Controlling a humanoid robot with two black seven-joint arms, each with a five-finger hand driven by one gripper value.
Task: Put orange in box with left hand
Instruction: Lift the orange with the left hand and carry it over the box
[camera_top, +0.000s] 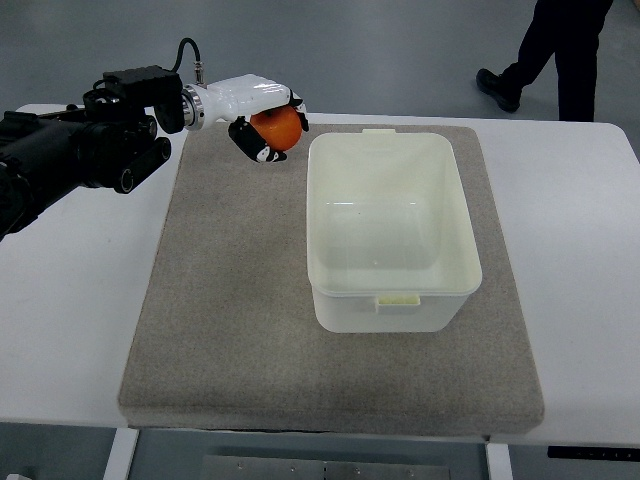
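Note:
My left hand reaches in from the left edge over the far left part of the grey mat. Its white fingers are curled around an orange, held just left of the box's far left corner. The white plastic box stands open and empty on the mat, right of centre. My right arm does not show.
The mat lies on a white table. A person's legs stand on the floor beyond the table's far right edge.

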